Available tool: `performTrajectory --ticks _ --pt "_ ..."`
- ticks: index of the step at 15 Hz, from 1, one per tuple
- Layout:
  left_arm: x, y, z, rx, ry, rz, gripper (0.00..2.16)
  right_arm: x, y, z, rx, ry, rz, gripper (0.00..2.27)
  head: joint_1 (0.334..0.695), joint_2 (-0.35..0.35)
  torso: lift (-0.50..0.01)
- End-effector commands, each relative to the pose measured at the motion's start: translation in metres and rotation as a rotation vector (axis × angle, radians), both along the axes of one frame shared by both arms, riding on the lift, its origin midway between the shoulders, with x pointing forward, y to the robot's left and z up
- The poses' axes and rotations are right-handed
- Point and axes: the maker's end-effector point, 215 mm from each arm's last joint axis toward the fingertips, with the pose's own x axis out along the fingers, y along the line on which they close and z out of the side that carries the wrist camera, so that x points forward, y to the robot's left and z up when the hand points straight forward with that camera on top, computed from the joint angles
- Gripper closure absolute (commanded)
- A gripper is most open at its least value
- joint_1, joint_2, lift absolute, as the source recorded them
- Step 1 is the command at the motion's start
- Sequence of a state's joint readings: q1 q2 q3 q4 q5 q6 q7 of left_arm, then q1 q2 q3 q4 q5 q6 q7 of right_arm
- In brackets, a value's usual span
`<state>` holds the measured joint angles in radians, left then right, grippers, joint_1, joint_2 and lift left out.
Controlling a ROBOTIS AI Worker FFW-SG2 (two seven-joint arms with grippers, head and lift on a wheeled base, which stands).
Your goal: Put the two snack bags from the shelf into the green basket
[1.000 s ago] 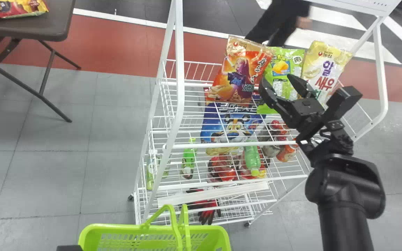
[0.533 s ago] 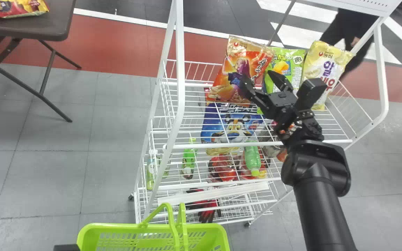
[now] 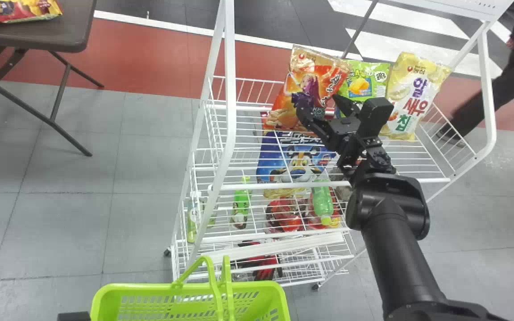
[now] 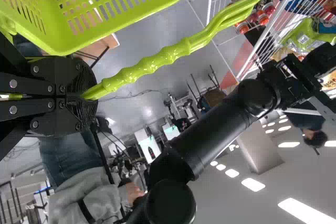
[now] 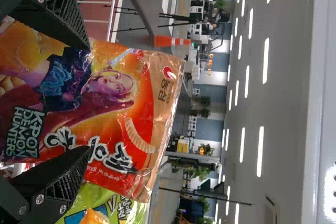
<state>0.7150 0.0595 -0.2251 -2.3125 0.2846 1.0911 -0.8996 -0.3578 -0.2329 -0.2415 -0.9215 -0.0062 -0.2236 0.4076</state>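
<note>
Grey tiled floor (image 3: pixel 60 223) with a red strip; white wire rack (image 3: pixel 231 111). Item: glossy orange-and-red plastic snack bag (image 3: pixel 315 67), propped upright on the rack's upper shelf, beside a green packet (image 3: pixel 373 73). Right gripper (image 5: pixel 88 98): black, fingers wide apart, one each side of the bag, nothing gripped. Left gripper (image 4: pixel 92 95): closed on the handle (image 4: pixel 152 64) of a lime-green slotted plastic basket (image 3: pixel 141 287). Handling, by judgement: light, puffy, slippery film, crushable contents; take across the middle, squeezing gently.
</note>
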Motion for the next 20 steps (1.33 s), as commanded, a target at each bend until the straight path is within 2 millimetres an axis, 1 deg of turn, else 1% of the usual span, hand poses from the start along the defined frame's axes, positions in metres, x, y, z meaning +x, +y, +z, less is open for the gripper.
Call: performTrajectory --ticks 1,3,5,6,8,9,10,11,12,13,14,16,18,20 --pt "0.001 0.001 0.001 -0.007 -0.003 0.002 2.07 0.011 0.004 0.000 -0.025 0.009 -0.003 0.12 0.695 -0.350 -0.001" --pt "0.002 0.004 0.003 -0.025 -0.004 0.007 2.07 0.021 0.004 0.000 -0.019 0.023 -0.005 0.11 0.695 -0.350 -0.001" --pt "0.004 0.007 0.005 -0.046 -0.003 0.016 2.07 0.026 0.019 -0.001 -0.049 0.037 0.034 0.11 0.695 -0.350 -0.001" --pt "0.005 0.008 0.006 -0.051 -0.004 0.019 2.07 0.028 0.021 -0.005 -0.046 0.056 0.037 0.12 0.695 -0.350 -0.001" --pt "0.004 0.010 0.009 -0.071 -0.002 0.021 2.08 0.031 0.021 -0.021 -0.037 0.114 0.031 0.16 0.695 -0.350 -0.001" --pt "0.003 0.010 0.010 -0.075 -0.002 0.020 2.08 0.031 0.021 -0.026 -0.040 0.132 0.032 0.30 0.695 -0.350 -0.001" --pt "0.003 0.010 0.011 -0.077 -0.002 0.020 2.08 0.029 0.021 -0.033 -0.041 0.154 0.032 0.52 0.695 -0.350 -0.001" --pt "0.001 0.010 0.011 -0.078 0.001 0.020 2.08 0.028 0.020 -0.038 -0.039 0.173 0.032 0.89 0.695 -0.350 -0.001" --pt "0.000 0.010 0.011 -0.079 0.003 0.020 2.07 0.027 0.019 -0.042 -0.034 0.186 0.026 1.41 0.695 -0.350 -0.001" --pt "-0.001 0.010 0.011 -0.078 0.004 0.020 2.08 0.024 0.016 -0.046 -0.037 0.187 0.010 2.09 0.695 -0.350 -0.001" --pt "-0.001 0.010 0.012 -0.078 0.003 0.021 2.08 0.021 0.016 -0.048 -0.038 0.179 0.010 2.24 0.695 -0.350 -0.001" --pt "-0.004 0.011 0.011 -0.072 0.009 0.025 2.08 0.012 0.014 -0.047 -0.020 0.160 0.004 2.25 0.695 -0.350 -0.001" --pt "-0.007 0.009 0.011 -0.065 0.007 0.023 2.08 -0.001 0.008 -0.042 0.045 0.133 -0.011 2.25 0.695 -0.350 -0.001" --pt "-0.008 0.007 0.009 -0.057 0.009 0.022 2.08 -0.014 0.013 -0.031 0.033 0.097 0.001 2.25 0.695 -0.350 -0.001"
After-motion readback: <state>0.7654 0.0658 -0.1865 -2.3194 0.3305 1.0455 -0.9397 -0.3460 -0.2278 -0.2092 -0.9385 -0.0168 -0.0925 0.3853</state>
